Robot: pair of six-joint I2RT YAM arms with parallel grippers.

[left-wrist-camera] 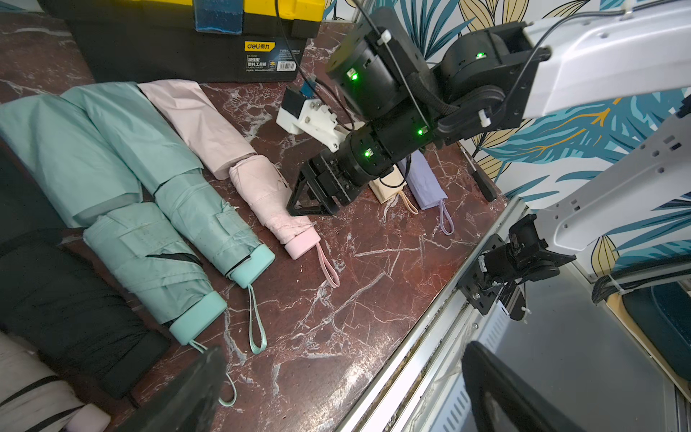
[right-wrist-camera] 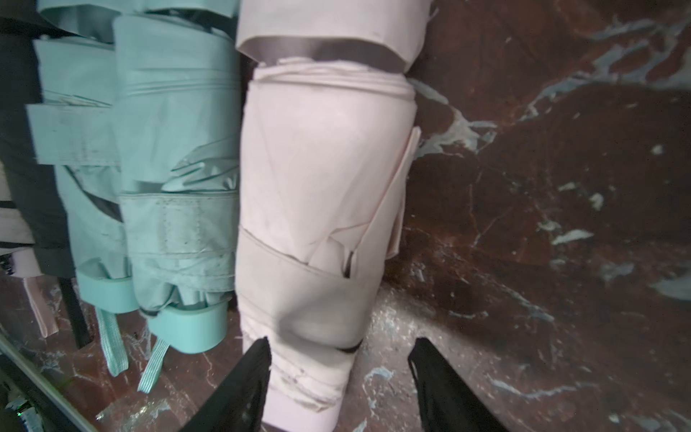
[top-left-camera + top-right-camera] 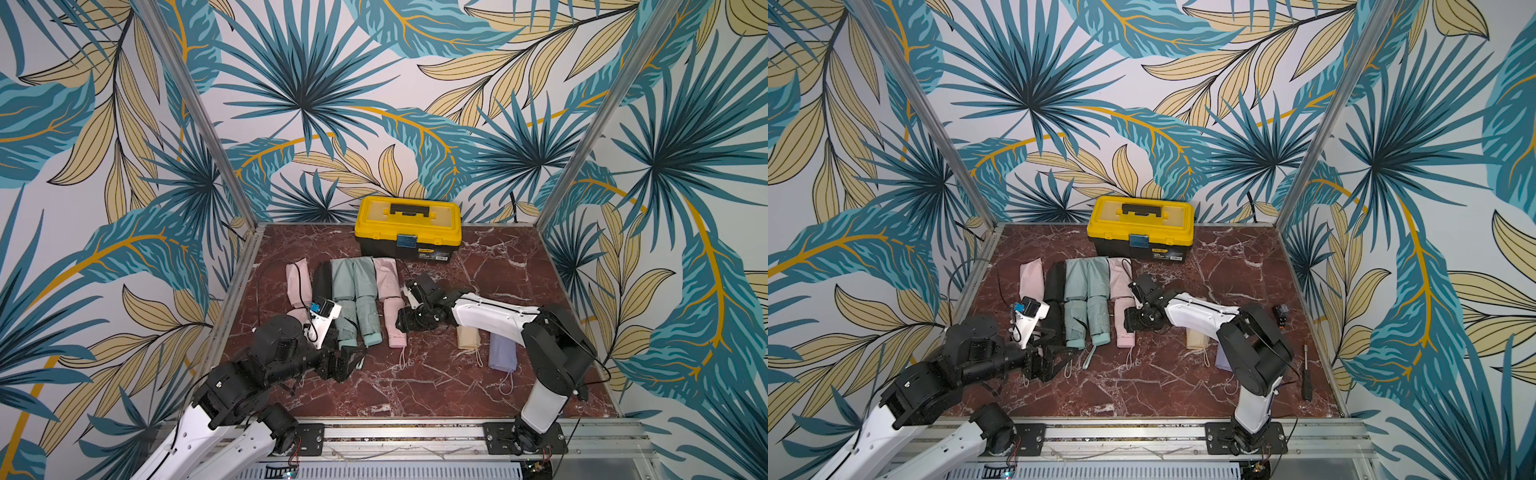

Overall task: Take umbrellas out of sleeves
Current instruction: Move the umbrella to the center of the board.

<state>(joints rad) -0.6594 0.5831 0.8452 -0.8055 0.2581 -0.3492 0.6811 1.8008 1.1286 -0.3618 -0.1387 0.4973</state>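
Five of your seven short folded umbrellas [image 3: 369, 320] lie side by side in front of the yellow-lidded black toolbox [image 3: 409, 232], their limp fabric sleeves [image 3: 363, 274] slid off toward it. Beige umbrella [image 3: 468, 337] and lilac umbrella [image 3: 502, 353], right of the toolbox's front, probably still need unsheathing. Your right gripper [image 2: 338, 349] straddles the pleated, strap-wrapped pink umbrella [image 2: 318, 187], jaws apart; left gripper [image 3: 353, 361] gapes empty.

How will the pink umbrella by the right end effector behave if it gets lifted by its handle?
The pink umbrella probably stays fairly stiff as a bundle, though its loose folded fabric may shift under a grip. Its blocky handle suggests it won't roll far. The thin loop would likely dangle limply.
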